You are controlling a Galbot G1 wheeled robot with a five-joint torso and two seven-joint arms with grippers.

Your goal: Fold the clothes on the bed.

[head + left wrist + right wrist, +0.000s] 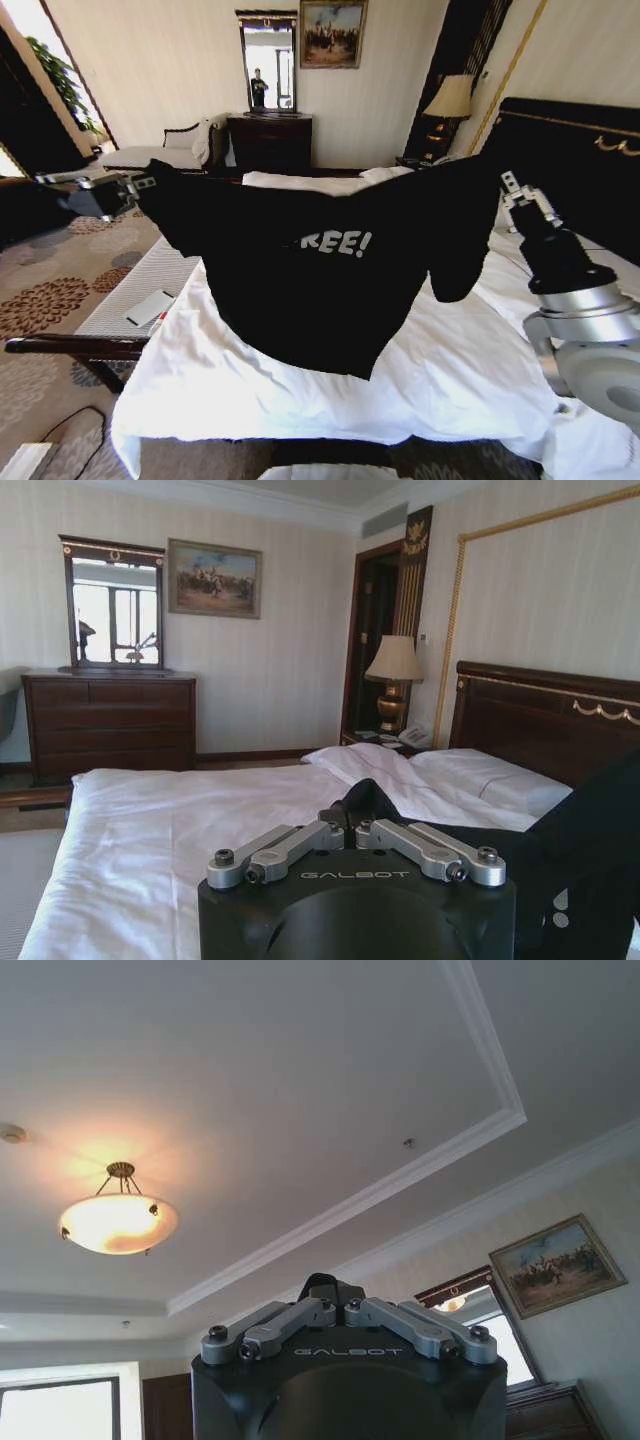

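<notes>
- The bed (430, 370) takes up the middle of the head view, covered in a rumpled white duvet (190, 820), with white pillows (480, 775) against a dark headboard (550, 720) trimmed in gold.
- The black T-shirt (320, 270) hangs stretched in the air above the bed, held up at both shoulders; its body sags in the middle, its lower edge hangs close over the duvet, and the white letters "REE!" show on the chest.
- A dark wooden dresser (110, 725) with a mirror stands against the far wall, and a lamp (393, 680) sits beside the headboard.
- The right hand (510, 185) is raised at the shirt's right shoulder, fingers pressed together on a fold of black cloth.
- The left hand (150, 182) is held out at the shirt's left shoulder, pinching a bunch of black fabric between its closed fingers.
</notes>
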